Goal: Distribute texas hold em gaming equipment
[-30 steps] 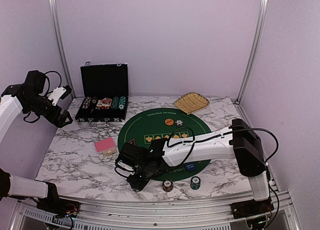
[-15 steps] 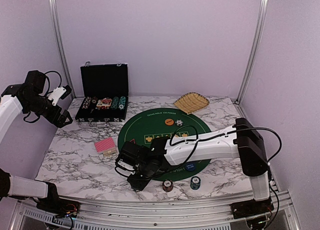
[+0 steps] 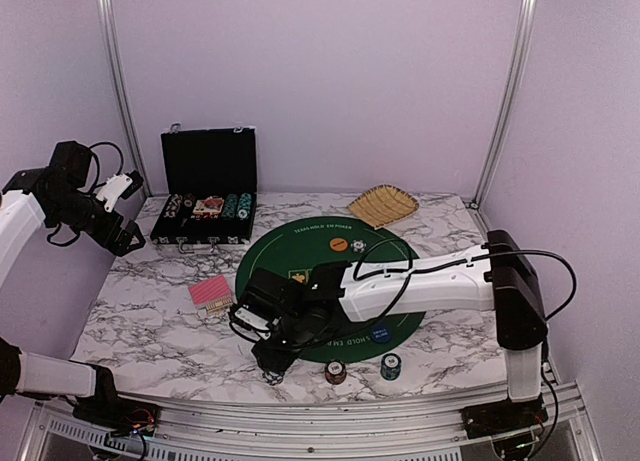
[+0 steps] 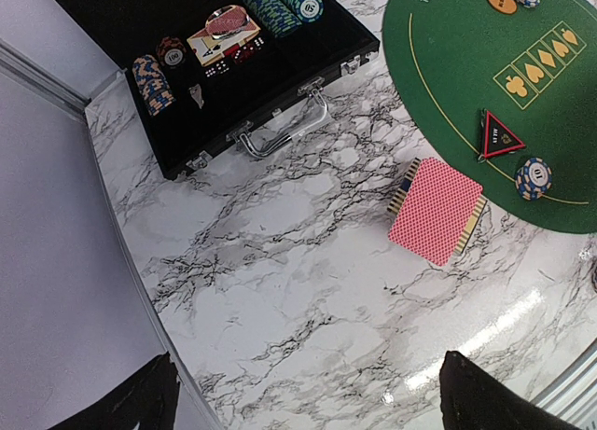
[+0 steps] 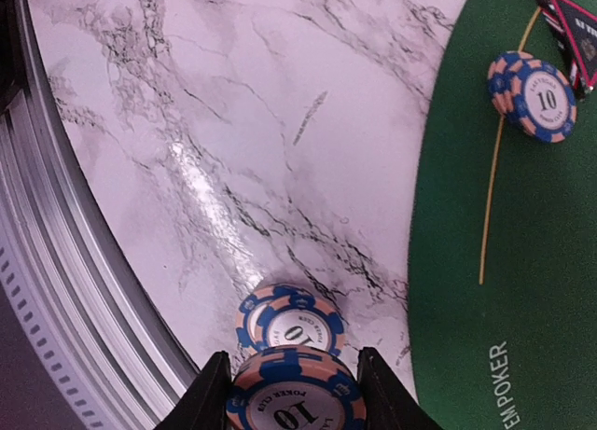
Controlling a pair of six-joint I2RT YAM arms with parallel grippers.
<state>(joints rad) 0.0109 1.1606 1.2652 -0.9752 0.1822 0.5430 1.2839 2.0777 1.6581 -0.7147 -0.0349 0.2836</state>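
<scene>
My right gripper point(image 5: 294, 393) is shut on a blue-and-orange "10" poker chip point(image 5: 297, 404), just above a small pile of like chips point(image 5: 291, 320) on the marble beside the green mat point(image 5: 522, 262). In the top view that gripper point(image 3: 270, 359) is at the front left of the mat, with a chip point(image 3: 272, 377) under it. Another chip pile point(image 5: 534, 96) and the black-red triangular marker point(image 5: 571, 24) lie on the mat's edge. The pink-backed cards point(image 4: 436, 209) lie on the marble. My left gripper point(image 4: 312, 402) is open and empty, high at the far left point(image 3: 115, 226).
An open black case point(image 3: 209, 196) of chips stands at the back left and a tan woven basket point(image 3: 383, 205) at the back. An orange disc point(image 3: 338, 244), a blue disc point(image 3: 380, 333) and chip piles point(image 3: 336, 371) point(image 3: 390, 365) lie on or near the mat. The table's front rail point(image 5: 56, 290) is close.
My right arm has risen a little. A chip now shows on the marble under its gripper. The left arm has not moved.
</scene>
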